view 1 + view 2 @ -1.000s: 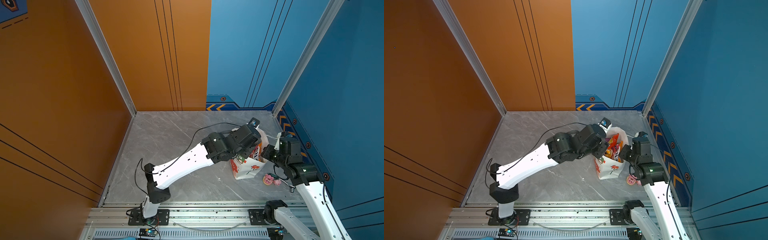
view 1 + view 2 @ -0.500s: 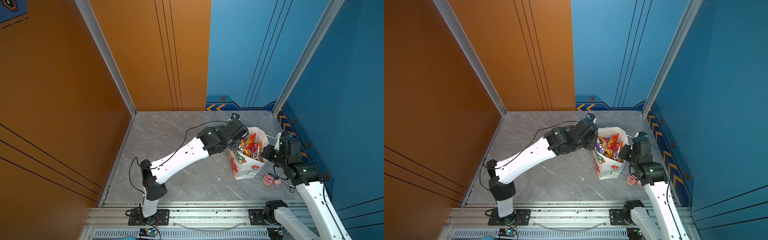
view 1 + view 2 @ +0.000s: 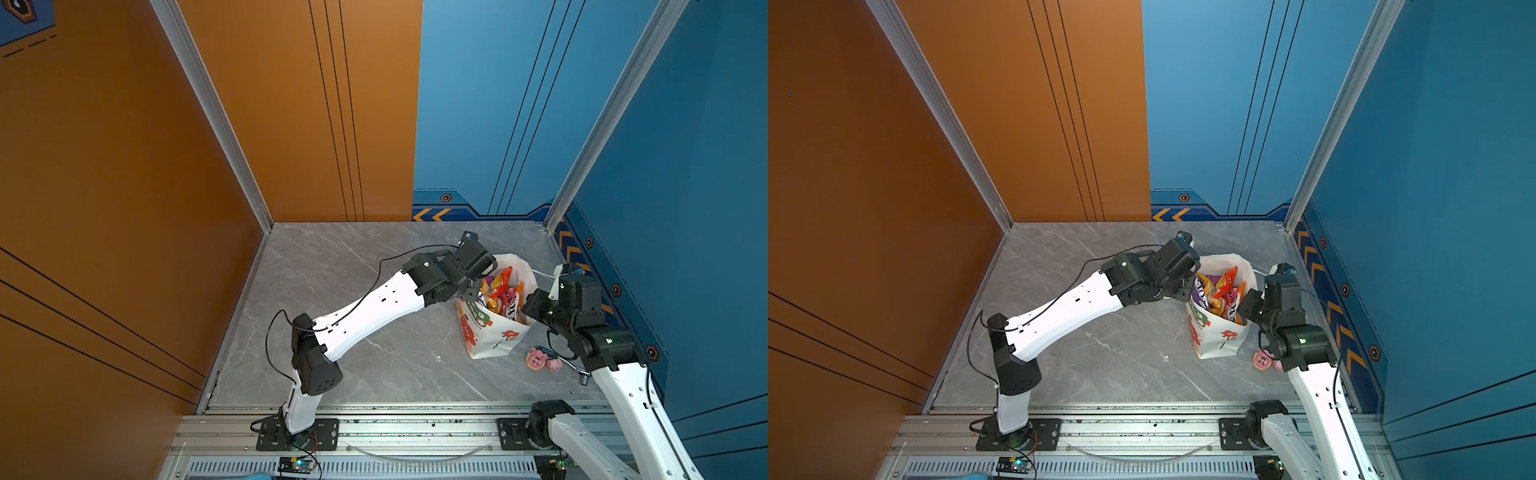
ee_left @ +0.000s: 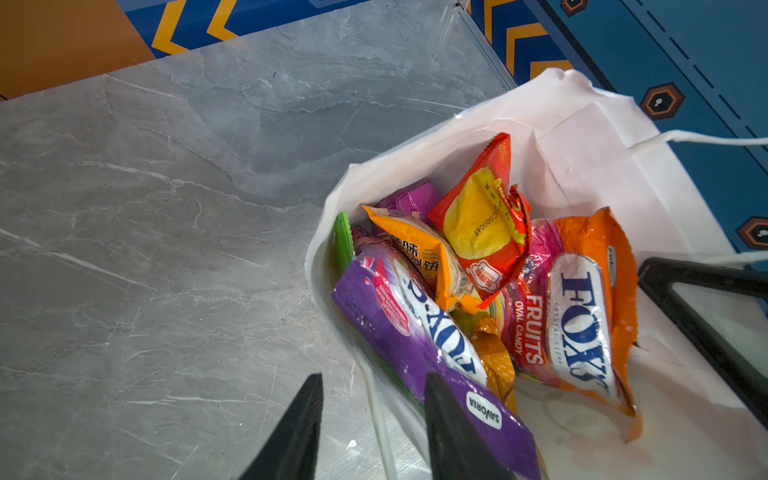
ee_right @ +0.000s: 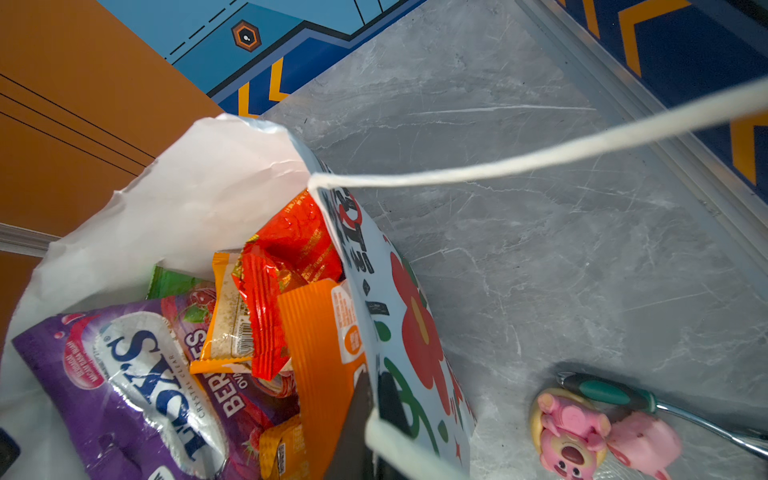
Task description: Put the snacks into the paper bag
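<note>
The white paper bag (image 3: 494, 338) (image 3: 1221, 338) stands upright at the right of the table, its mouth spread wide. Snacks (image 3: 500, 293) (image 3: 1221, 291) fill it: a purple FOX'S packet (image 4: 395, 316), an orange FOX'S packet (image 4: 582, 316), and red (image 4: 482, 224) and orange small packets. My left gripper (image 4: 372, 378) (image 3: 470, 291) is open and straddles the bag's left rim, one finger outside, the other inside against the purple packet. My right gripper (image 5: 374, 409) (image 3: 528, 307) is shut on the bag's right wall.
Two pink pig toys (image 3: 542, 360) (image 5: 573, 432) and a green-handled metal tool (image 5: 606, 392) lie on the table just right of the bag. The bag's cord handle (image 5: 540, 158) stretches towards the blue side wall (image 3: 623, 270), which is close behind the right arm.
My left gripper pulled back from above the bag's mouth, then came down astride the left rim with its jaws narrower. The right gripper has kept its hold without moving.
</note>
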{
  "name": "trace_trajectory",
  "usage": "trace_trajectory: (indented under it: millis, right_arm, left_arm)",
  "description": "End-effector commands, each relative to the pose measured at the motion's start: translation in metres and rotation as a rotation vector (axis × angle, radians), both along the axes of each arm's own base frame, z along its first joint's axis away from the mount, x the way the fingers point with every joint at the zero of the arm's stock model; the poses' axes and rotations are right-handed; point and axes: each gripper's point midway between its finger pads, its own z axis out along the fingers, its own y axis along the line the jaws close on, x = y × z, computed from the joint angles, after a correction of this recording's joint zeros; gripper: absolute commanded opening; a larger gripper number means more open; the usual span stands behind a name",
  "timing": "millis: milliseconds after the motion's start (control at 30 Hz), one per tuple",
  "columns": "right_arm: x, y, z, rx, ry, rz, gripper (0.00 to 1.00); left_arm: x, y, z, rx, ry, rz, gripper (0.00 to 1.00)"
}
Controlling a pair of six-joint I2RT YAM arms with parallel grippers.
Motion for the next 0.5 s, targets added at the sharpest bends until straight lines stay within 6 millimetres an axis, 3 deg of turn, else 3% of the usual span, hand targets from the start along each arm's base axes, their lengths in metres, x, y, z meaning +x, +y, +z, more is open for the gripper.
trace_trajectory:
  millis: [0, 133, 467]
  right_arm:
    - [-0.004, 0.0, -0.01, 0.008, 0.034, 0.0, 0.06]
    - [-0.004, 0.0, -0.01, 0.01, 0.034, -0.001, 0.06]
    - [-0.005, 0.001, -0.01, 0.015, 0.033, 0.001, 0.06]
  left_arm:
    - [-0.001, -0.002, -0.012, 0.007, 0.038, -0.014, 0.35]
    - [-0.004, -0.006, -0.014, 0.003, 0.051, -0.026, 0.26]
    - [-0.005, -0.013, -0.024, 0.002, 0.084, -0.044, 0.19]
